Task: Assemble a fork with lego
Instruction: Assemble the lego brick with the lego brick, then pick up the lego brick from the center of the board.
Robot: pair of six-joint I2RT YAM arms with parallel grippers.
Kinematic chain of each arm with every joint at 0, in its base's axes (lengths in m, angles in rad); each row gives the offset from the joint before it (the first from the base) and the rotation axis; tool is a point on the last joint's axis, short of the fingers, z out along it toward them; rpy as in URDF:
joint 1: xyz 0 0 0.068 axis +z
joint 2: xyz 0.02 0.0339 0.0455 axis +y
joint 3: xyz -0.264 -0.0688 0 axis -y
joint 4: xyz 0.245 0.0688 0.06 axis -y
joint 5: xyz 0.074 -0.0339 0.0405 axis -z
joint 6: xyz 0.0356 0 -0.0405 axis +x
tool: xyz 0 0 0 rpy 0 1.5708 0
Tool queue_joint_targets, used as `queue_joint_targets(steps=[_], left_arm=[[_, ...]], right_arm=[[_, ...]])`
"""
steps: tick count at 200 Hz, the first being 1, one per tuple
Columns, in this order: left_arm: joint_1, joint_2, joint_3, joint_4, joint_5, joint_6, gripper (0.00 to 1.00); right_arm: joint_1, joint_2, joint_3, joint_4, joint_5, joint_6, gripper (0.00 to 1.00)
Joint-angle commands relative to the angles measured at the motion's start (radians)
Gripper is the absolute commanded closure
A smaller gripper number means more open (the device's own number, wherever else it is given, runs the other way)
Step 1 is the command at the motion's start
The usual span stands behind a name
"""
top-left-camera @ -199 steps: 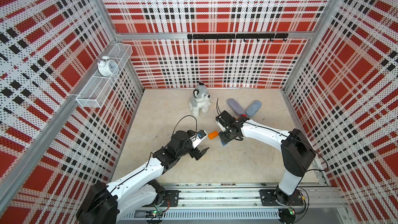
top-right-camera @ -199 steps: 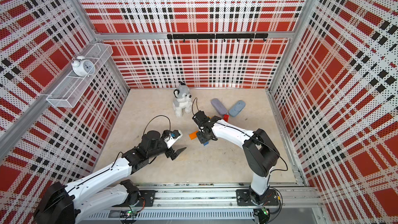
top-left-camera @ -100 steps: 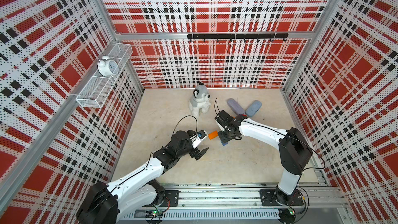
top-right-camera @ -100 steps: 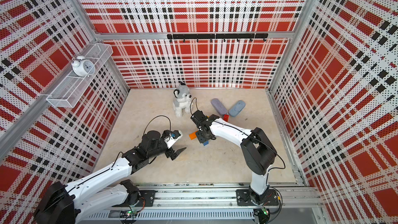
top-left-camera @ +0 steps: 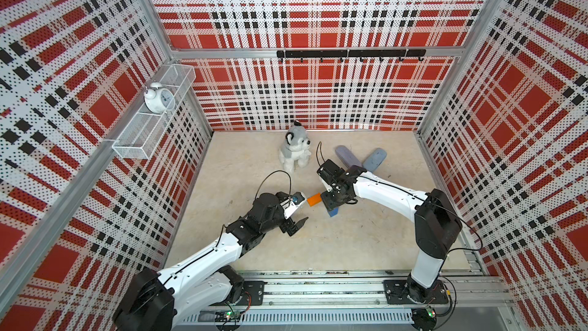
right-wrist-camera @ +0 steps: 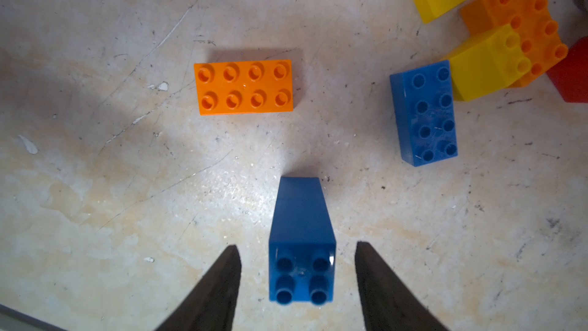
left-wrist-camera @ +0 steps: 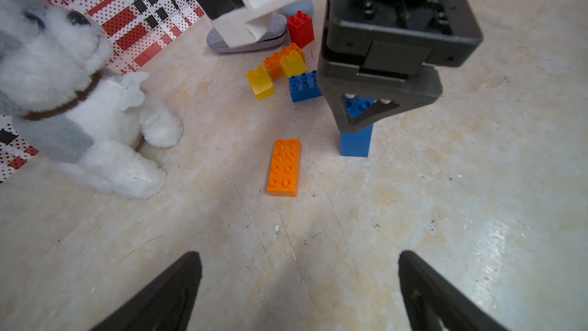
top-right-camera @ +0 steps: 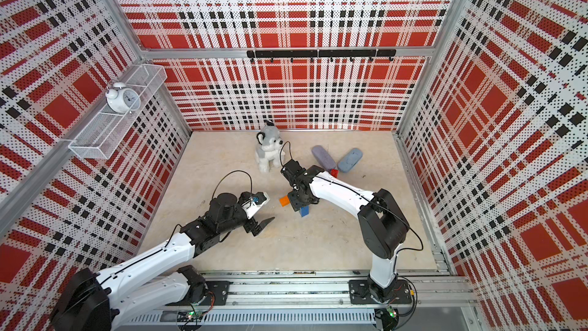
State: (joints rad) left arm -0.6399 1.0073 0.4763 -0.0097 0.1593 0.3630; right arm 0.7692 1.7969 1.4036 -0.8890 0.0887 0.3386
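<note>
- The right tool (right-wrist-camera: 297,245) stands spread astride the upright blue column (right-wrist-camera: 302,218), with a gap on either side; the left tool (left-wrist-camera: 299,254) gapes wide, empty.
- The orange brick (left-wrist-camera: 284,167) lies flat just beside the column, between both tools, its long axis pointing away from the left one.
- The loose bricks (right-wrist-camera: 424,113) cluster beyond; in both top views the right arm (top-left-camera: 385,191) hides most of them.
</note>
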Motion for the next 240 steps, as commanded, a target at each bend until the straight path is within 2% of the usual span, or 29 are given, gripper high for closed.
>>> queue_joint_targets(steps=[1, 37, 65, 105, 183, 200, 240], left_arm=[[0.008, -0.001, 0.018, -0.004, -0.01, -0.002, 0.02], [0.009, 0.002, 0.016, -0.004, -0.016, -0.002, 0.02], [0.009, 0.005, 0.016, -0.007, -0.018, 0.0, 0.02], [0.009, 0.011, 0.019, -0.009, -0.018, -0.001, 0.02], [0.009, 0.017, 0.02, -0.01, -0.014, 0.0, 0.02], [0.009, 0.017, 0.021, -0.012, -0.015, 0.002, 0.02], [0.012, 0.011, 0.022, 0.0, -0.01, -0.002, 0.02]], right_arm=[[-0.005, -0.017, -0.027, 0.0, -0.016, 0.024, 0.38], [-0.004, 0.019, -0.057, 0.017, -0.025, 0.04, 0.43], [-0.005, 0.035, -0.069, 0.036, -0.039, 0.045, 0.59], [-0.005, 0.054, -0.074, 0.036, -0.035, 0.033, 0.67], [-0.005, 0.132, -0.158, 0.094, -0.104, 0.013, 0.69], [-0.005, 0.142, -0.138, 0.064, -0.079, 0.003, 0.7], [-0.053, 0.052, -0.032, 0.024, -0.033, -0.01, 0.69]])
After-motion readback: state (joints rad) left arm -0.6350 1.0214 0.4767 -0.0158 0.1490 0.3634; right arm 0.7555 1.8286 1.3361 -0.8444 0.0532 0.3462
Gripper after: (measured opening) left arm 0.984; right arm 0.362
